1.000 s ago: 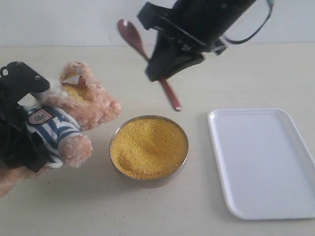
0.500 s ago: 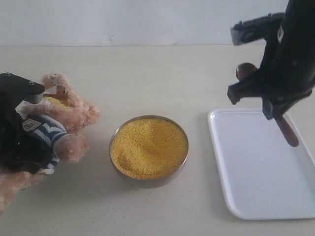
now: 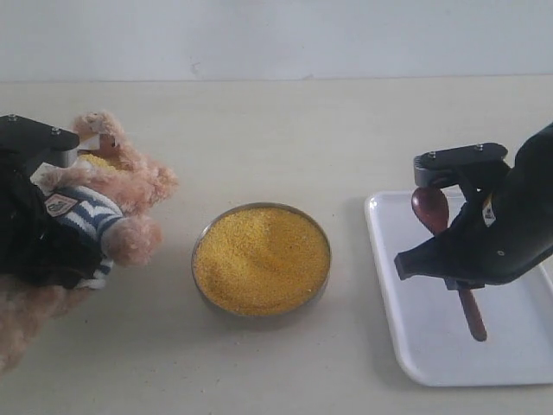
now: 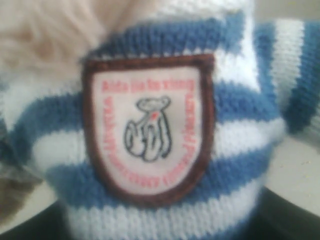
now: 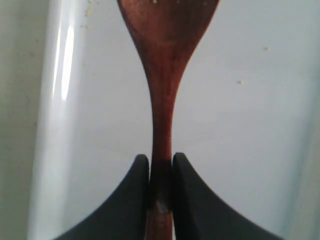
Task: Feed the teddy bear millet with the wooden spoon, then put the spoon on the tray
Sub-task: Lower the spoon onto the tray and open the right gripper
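Right gripper (image 5: 161,161): pinching spoon (image 3: 431,211) handle, over tray (image 3: 413,344).
Left gripper (image 3: 36,201): clasping bear (image 3: 131,184), well left of tray.
Millet (image 3: 261,258): just left of tray.

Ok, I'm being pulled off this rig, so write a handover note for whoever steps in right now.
Left gripper: shut on the bear, holding it beside the bowl.
Right gripper: shut on the spoon handle, low over the tray.
Done: feeding, it seems; millet sits at the bear's mouth, spoon nearly empty.
To do: set the spoon on the tray, open, withdraw.
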Controlling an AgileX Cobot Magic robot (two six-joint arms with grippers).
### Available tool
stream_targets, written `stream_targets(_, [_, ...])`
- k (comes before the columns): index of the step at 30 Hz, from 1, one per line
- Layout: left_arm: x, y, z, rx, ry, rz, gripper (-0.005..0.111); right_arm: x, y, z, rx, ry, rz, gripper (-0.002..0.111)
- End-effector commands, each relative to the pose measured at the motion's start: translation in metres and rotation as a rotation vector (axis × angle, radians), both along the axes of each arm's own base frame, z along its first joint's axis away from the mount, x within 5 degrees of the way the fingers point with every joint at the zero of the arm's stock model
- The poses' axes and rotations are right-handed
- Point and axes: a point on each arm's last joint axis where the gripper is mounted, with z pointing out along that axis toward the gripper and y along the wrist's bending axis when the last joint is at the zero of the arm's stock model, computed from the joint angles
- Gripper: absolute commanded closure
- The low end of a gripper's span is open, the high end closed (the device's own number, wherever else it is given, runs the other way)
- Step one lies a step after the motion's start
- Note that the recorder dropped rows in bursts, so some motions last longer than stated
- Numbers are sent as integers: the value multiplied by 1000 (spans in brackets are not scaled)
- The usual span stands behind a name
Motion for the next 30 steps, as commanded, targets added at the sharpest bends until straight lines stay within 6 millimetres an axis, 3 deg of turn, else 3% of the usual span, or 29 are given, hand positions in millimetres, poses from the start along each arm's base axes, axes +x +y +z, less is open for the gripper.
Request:
stream_targets(1, [3, -1, 3, -8, -29, 4, 103, 1, -1, 0, 3, -15, 0, 100])
stream_targets(7, [3, -1, 3, -8, -29, 4, 103, 1, -1, 0, 6, -15, -10, 86])
stream_targets(12, [3, -1, 3, -8, -29, 1, 103, -1, -2, 0, -6, 2, -12, 66])
stream_targets(15, [3, -1, 3, 1, -30, -4, 103, -1, -3, 3, -23, 23, -19, 65])
stream_targets(18, [4, -1, 3, 1, -34, -6, 103, 4, -5, 14, -89, 53, -10, 75])
stream_targets(21, [5, -2, 3, -12, -50, 2, 103, 7, -8, 26, -172, 99, -14, 108])
stream_targets(25, [10, -4, 5, -44, -88, 49, 103, 7, -7, 43, -132, 49, -25, 109])
stream_targets(30, [27, -9, 12, -43, -112, 47, 103, -23, -9, 65, 122, -156, -60, 109])
